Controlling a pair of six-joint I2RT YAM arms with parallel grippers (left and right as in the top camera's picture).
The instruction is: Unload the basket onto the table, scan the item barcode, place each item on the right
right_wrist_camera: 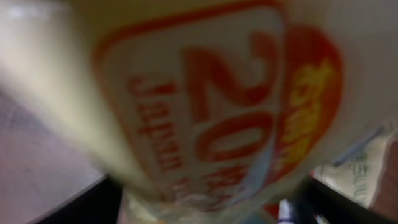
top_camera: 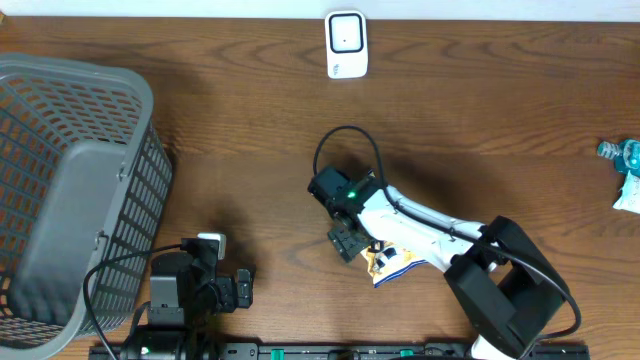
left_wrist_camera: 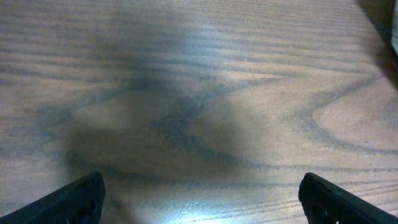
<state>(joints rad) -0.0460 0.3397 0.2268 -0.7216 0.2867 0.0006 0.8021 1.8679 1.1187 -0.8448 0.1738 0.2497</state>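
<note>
The item is a snack packet [top_camera: 396,263], white and yellow with blue print, lying at front centre under my right arm. In the right wrist view the packet [right_wrist_camera: 211,93] fills the frame, blurred, with large red print. It sits between the dark fingers of my right gripper [right_wrist_camera: 208,208], which stand wide apart. Blur hides whether they press on it. Overhead, the right gripper [top_camera: 345,240] points down just left of the packet. A white scanner [top_camera: 346,45] stands at the back centre. My left gripper [left_wrist_camera: 202,202] hangs open over bare wood at front left [top_camera: 212,243].
A large grey basket [top_camera: 100,76] takes up the left side of the table. A teal wrapped item [top_camera: 622,153] and a white pack [top_camera: 630,192] lie at the right edge. A black cable [top_camera: 322,150] loops behind the right wrist.
</note>
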